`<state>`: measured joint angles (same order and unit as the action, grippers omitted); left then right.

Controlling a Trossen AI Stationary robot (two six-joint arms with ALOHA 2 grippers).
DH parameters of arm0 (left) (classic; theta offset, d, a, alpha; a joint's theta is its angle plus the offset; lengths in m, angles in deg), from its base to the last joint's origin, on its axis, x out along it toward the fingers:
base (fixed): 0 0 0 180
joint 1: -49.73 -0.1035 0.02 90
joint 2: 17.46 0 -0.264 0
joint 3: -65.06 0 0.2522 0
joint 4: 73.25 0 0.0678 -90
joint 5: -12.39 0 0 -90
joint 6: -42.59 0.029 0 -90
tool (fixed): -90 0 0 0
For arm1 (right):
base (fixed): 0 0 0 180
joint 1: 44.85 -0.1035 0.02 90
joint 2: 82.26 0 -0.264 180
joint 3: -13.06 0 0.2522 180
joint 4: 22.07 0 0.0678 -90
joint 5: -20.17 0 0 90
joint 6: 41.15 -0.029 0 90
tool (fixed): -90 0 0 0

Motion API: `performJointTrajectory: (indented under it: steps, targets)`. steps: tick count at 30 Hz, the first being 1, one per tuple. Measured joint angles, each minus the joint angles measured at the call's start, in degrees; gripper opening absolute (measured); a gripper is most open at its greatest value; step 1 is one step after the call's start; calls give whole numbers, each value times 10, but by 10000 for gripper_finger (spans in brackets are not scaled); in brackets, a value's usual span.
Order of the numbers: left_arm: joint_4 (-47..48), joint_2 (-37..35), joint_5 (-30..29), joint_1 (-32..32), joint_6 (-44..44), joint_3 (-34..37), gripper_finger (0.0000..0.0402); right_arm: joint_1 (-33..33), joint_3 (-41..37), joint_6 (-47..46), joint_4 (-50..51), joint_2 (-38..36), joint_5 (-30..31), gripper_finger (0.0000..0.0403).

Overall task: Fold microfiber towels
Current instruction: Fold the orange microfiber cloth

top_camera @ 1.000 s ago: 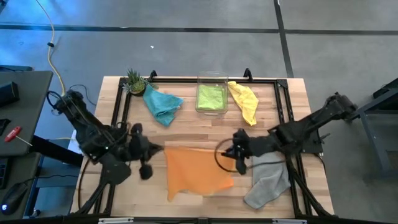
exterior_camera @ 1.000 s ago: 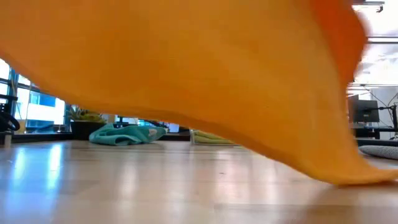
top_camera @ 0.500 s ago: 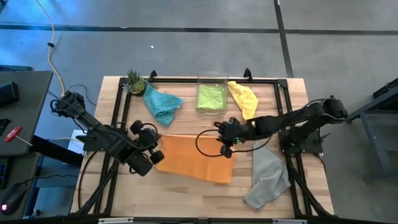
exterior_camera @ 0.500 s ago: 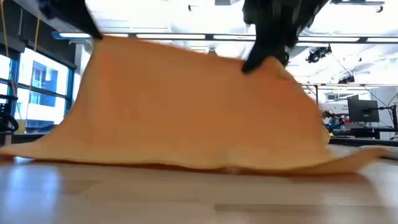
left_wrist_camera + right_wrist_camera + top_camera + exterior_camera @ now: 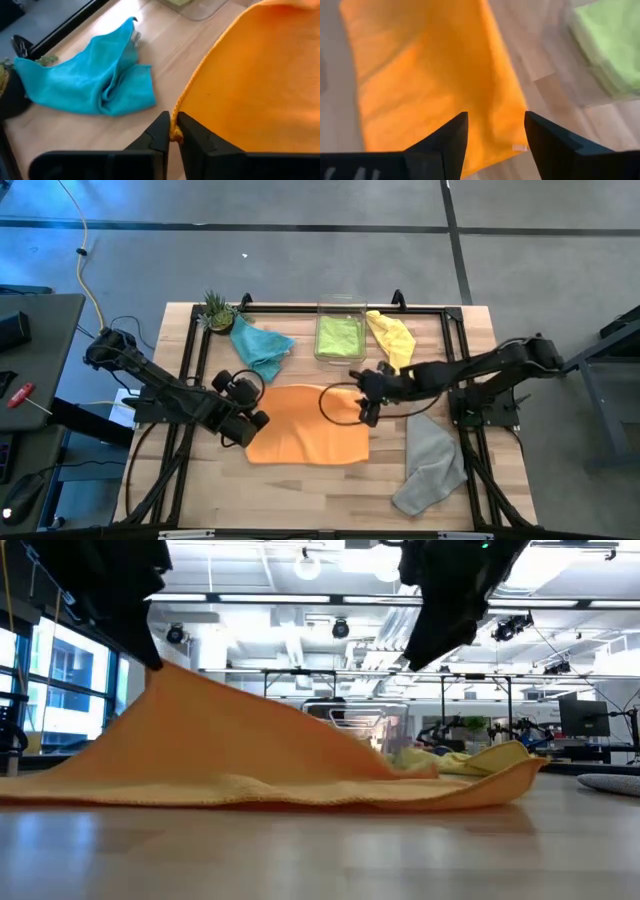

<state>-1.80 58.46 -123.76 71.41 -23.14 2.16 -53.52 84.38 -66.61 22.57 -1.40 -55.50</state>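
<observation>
Pale wood planks are making up the table [image 5: 300, 495], which is sitting inside a black frame, with a bright ceiling of lights and pipes showing beyond it in the low view. An orange towel [image 5: 305, 427] is lying near the middle of the table, and every other place here is being told from it.

At the towel's left edge the left hand [image 5: 256, 421] is pinching the hem; in the left wrist view its two dark fingers [image 5: 161, 131] are sitting close together with the yellow-stitched edge caught between them. From table height that corner is rising in a slope off the wood while the rest is lying flat.

Over the towel's far right corner the right hand [image 5: 366, 406] is hovering with its fingers [image 5: 451, 136] spread well apart; the right wrist view is showing the towel lying on the wood below them, apart from both fingers.

Beyond the towel's far left corner a teal towel [image 5: 260, 347] is lying bunched, with a small potted plant [image 5: 216, 309] just past it at the table's corner. Straight beyond the orange towel a clear bin [image 5: 340, 330] is holding a lime green towel [image 5: 339, 335]. A yellow towel [image 5: 392, 342] is lying crumpled just to the right of the bin. To the right of the orange towel, nearer the table's front edge, a grey towel [image 5: 431, 463] is lying loosely rumpled.
</observation>
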Motion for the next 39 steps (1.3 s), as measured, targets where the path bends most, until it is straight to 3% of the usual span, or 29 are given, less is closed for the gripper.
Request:
performJointTrajectory:
  steps: [4, 11, 15, 19, 24, 28, 33, 39]
  targets:
    - [1, 0, 16, -2, 34, -10, 71, -45, -33, -1, -54, 4, -4, 151]
    - [38, -23, 43, -2, 87, -31, 121, -99, -134, -62, -223, 10, -4, 18]
    - [21, -31, 93, 18, 133, -32, 107, -123, -180, -98, -321, 42, -8, 17]
    - [-16, -21, 133, 48, 166, -32, 67, -134, -184, -117, -347, 101, -8, 19]
    - [-55, -1, 142, 81, 173, -32, 12, -141, -162, -117, -328, 161, -27, 2]
    - [-60, 15, 146, 100, 170, -32, 6, -150, -151, -118, -282, 164, -40, 2]
    - [-64, 31, 142, 110, 178, -32, 1, -151, -150, -135, -153, 119, -44, 1]
    - [-120, 74, 134, 79, 251, -32, 0, -142, -152, -175, -40, 25, 24, 0]
